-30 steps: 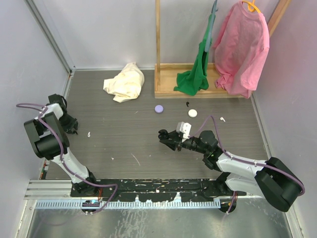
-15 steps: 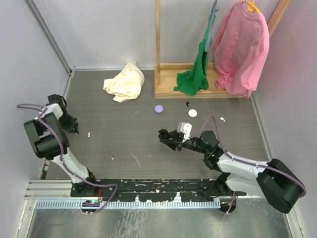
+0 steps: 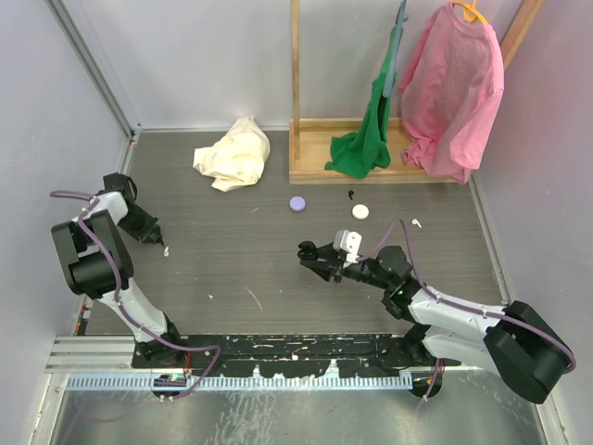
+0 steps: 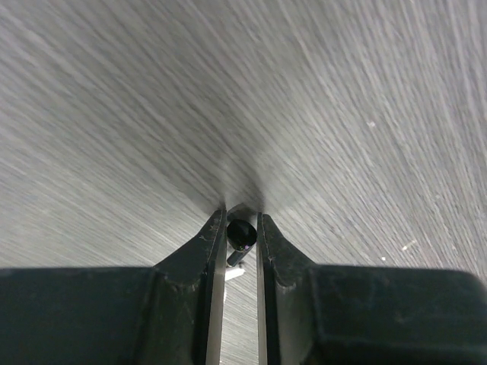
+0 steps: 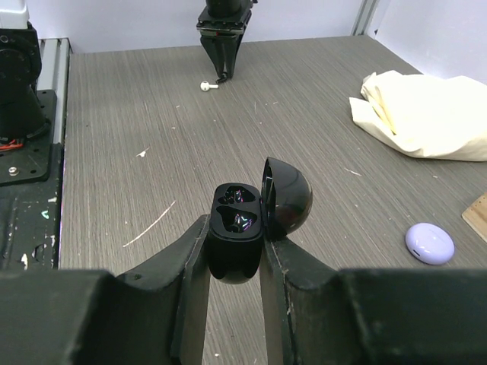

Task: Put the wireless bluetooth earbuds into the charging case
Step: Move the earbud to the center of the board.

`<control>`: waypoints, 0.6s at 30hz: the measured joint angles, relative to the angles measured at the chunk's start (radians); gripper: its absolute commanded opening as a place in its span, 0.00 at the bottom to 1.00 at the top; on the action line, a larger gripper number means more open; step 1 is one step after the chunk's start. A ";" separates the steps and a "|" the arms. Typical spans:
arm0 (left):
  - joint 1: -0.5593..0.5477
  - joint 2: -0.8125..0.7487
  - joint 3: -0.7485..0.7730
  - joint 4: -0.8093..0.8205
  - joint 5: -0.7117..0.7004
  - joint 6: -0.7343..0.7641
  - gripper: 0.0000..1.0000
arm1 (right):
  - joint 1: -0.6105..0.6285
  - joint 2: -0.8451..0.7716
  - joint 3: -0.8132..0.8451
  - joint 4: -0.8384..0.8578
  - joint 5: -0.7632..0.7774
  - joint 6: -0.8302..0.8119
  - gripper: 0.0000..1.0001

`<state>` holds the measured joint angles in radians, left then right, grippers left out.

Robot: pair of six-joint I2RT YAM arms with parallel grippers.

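Left pincer (image 4: pixel 241 218) shifted rightward, pinching earbud (image 4: pixel 241 233), stem toward camera.

Bright even light, soft shadows, sheen on charging case (image 5: pixel 234 255), left wrist view motion-blurred

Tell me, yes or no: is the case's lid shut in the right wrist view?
No, the case has its lid flipped up, with the sockets inside showing.
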<state>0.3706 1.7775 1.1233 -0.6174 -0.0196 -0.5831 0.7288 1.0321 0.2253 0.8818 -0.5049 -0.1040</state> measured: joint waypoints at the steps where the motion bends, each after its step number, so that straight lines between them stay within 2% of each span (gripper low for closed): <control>1: -0.007 0.000 0.000 0.000 0.011 0.000 0.16 | 0.000 -0.003 -0.003 0.000 0.001 0.000 0.01; 8: -0.082 -0.003 0.000 0.005 0.069 -0.003 0.17 | 0.000 -0.019 -0.039 0.013 0.018 0.000 0.01; 18: -0.252 -0.007 0.005 0.008 0.105 -0.003 0.18 | 0.000 -0.009 -0.088 0.076 0.043 -0.006 0.01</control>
<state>0.1184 1.7706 1.1286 -0.6094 0.0849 -0.5858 0.7288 1.0233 0.1375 0.9577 -0.4614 -0.1097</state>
